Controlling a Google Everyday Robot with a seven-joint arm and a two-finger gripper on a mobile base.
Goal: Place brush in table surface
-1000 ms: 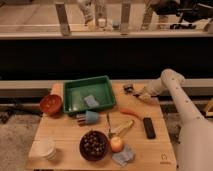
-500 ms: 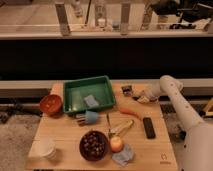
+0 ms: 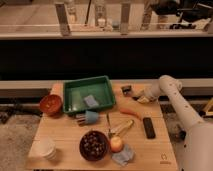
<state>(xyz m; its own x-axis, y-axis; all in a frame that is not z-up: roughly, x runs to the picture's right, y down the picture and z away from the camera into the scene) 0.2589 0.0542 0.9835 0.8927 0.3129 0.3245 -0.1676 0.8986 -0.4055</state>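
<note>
The brush [image 3: 108, 124], slim and black, lies on the light wooden table surface [image 3: 65, 132] near the middle, between the light-blue bristled block [image 3: 89, 118] and a yellow item [image 3: 124, 127]. My gripper [image 3: 140, 95] is at the far right part of the table, just right of the green tray [image 3: 73, 95], low over the wood and well apart from the brush. A small dark object sits at its tip. The white arm [image 3: 167, 86] reaches in from the right.
A blue sponge [image 3: 90, 101] lies in the green tray. Around the table are a red bowl [image 3: 50, 104], a carrot [image 3: 130, 112], a flat black bar [image 3: 148, 127], an apple [image 3: 116, 144], a dark bowl [image 3: 94, 145], a white cup [image 3: 46, 148] and a grey cloth [image 3: 122, 155].
The arm's elbow has dropped and the gripper has shifted slightly left, toward the tray's right edge. The brush and other items have not moved.
</note>
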